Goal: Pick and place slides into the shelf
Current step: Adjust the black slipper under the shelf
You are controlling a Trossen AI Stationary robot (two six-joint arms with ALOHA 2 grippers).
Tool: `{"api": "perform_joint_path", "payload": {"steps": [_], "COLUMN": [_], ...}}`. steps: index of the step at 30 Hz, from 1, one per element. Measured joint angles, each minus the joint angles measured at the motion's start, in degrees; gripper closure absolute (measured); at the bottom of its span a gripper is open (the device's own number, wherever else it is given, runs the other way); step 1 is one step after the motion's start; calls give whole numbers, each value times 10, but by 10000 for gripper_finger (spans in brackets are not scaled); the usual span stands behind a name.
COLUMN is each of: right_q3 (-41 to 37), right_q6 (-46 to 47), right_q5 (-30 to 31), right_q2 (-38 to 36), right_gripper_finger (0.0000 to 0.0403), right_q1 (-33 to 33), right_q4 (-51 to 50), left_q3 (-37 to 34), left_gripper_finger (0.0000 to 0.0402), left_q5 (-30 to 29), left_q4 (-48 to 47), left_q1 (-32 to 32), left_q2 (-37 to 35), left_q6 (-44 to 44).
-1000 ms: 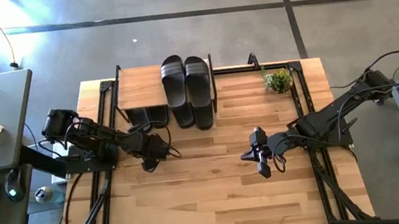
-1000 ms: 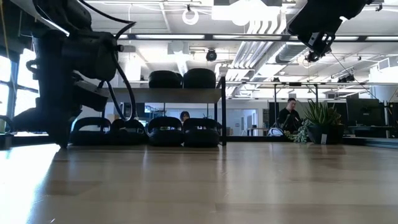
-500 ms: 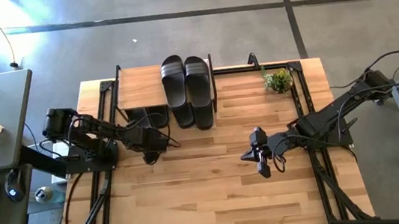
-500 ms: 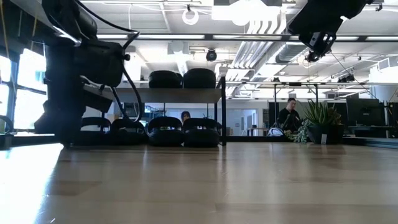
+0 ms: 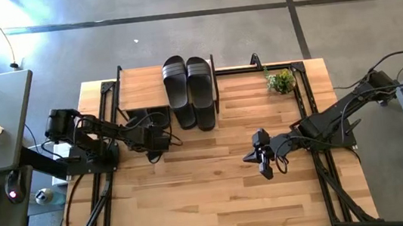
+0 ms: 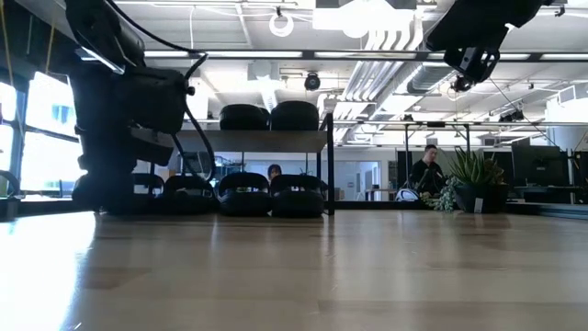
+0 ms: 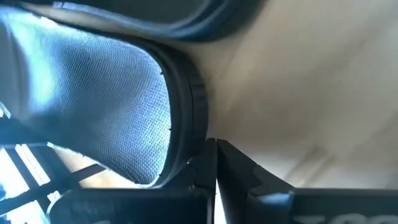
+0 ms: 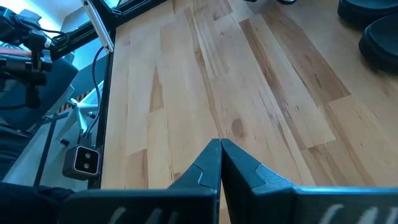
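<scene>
The left gripper (image 5: 153, 140) had crept toward the far edge of the light wooden table (image 5: 210, 188) over the last second, closing on the low rack with its pale wood top board and thin black frame (image 5: 141, 88), and by this moment it sat right at the rack's open front. Its wrist camera showed the two fingers pressed together with nothing between them, their tips against the textured black sole of one rubber slide sandal (image 7: 106, 106), so the move read as a nudge pushing that sandal deeper under the board, not a grasp. Two more sandals (image 5: 188, 92) lay side by side on the top board near its right end, heels overhanging the front, and from table height four rounded black heels (image 6: 243, 194) showed in a row beneath it. All six thus seemed to be on the rack, and the task looked nearly finished, with only this last tidying left. The right gripper (image 5: 262, 161) waited above the middle of the table, its fingers clenched on nothing, well apart from the rack and the small green plant (image 5: 281, 81) near the far right corner.
</scene>
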Motion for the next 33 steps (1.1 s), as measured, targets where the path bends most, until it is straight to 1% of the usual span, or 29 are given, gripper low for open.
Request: {"api": "perform_joint_path", "payload": {"steps": [9, 12, 20, 22, 26, 30, 33], "right_q3": [0, 0, 0, 0, 0, 0, 0], "right_q6": [0, 0, 0, 0, -2, -3, -2], "right_q5": [0, 4, 4, 4, 4, 7, 21], "right_q2": [0, 0, 0, 0, 0, 0, 0], "right_gripper_finger": [403, 403, 403, 403, 403, 403, 403], "right_q1": [0, 0, 0, 0, 0, 0, 0], "right_q4": [-1, -1, -2, -2, -2, -2, -2], "left_q3": [-9, -9, -8, -8, -8, -7, 1], "left_gripper_finger": [401, 401, 401, 402, 402, 402, 402], "left_q5": [0, -8, -27, -34, -43, -39, -36], "left_q4": [-6, -6, -2, -2, -2, -11, -28], "left_q1": [-2, -2, -2, -2, -2, -2, -14], "left_q2": [-1, -1, -1, -1, -1, -6, -18], "left_q6": [0, -1, 93, 101, 95, 50, 21]}}
